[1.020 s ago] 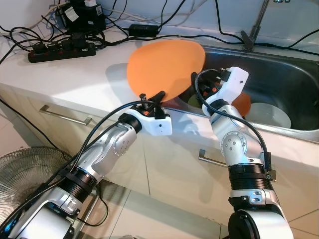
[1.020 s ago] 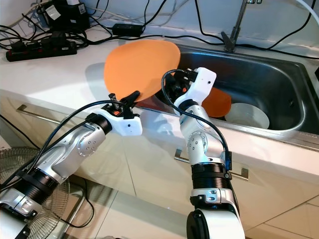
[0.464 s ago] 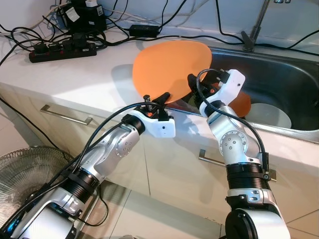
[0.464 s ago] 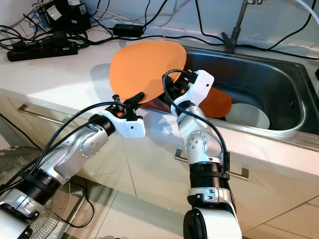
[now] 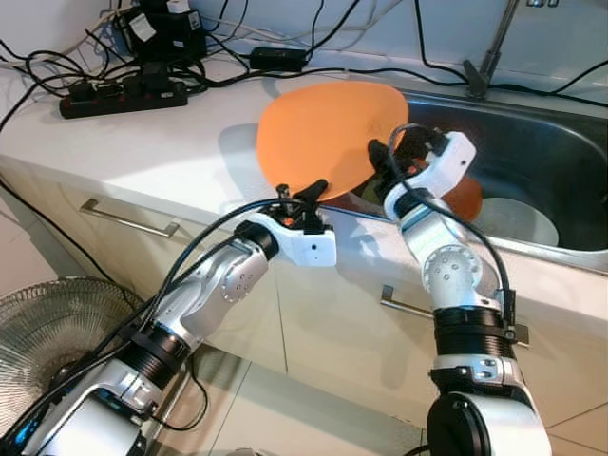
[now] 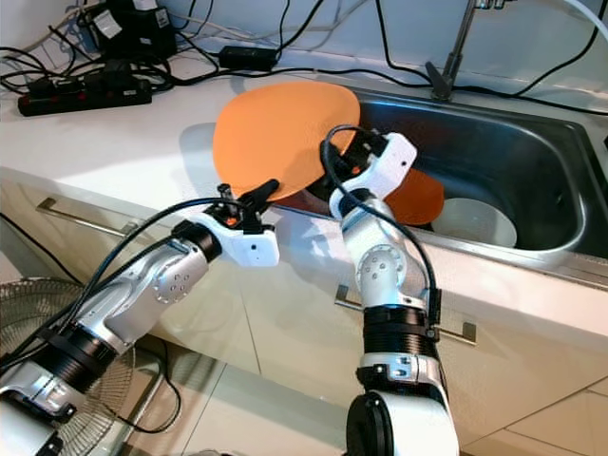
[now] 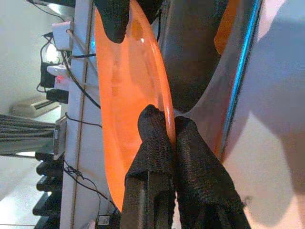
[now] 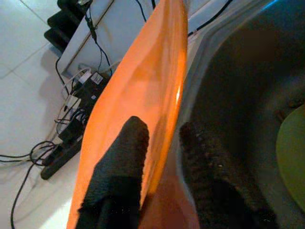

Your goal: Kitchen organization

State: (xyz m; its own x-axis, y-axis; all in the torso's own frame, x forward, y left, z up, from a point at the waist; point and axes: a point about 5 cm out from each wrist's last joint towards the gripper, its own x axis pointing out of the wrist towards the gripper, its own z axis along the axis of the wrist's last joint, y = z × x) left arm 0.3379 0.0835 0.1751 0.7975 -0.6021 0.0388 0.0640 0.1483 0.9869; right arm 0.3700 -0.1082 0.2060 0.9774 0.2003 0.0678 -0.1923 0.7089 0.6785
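A big orange plate (image 5: 323, 133) is held tilted above the counter's edge, at the left rim of the steel sink (image 5: 541, 114). My left gripper (image 5: 309, 190) is shut on the plate's near rim; its fingertips (image 7: 157, 129) pinch the edge. My right gripper (image 5: 380, 157) reaches in from the sink side. Its fingers (image 8: 121, 162) sit on either side of the plate's right rim, open around it. Down in the sink lie a second orange plate (image 6: 418, 195) and a white dish (image 5: 518, 218).
A power strip (image 5: 119, 95) and tangled black cables lie at the back left of the white counter (image 5: 142, 161). The tap (image 5: 489, 57) rises behind the sink. Something green (image 8: 290, 162) lies in the basin. A floor fan (image 5: 57, 332) stands low on the left beside the drawer handle (image 5: 128, 217).
The orange plate has shifted a little to the right, toward the sink, with both grippers still at its rim. The right wrist has turned further over the basin.
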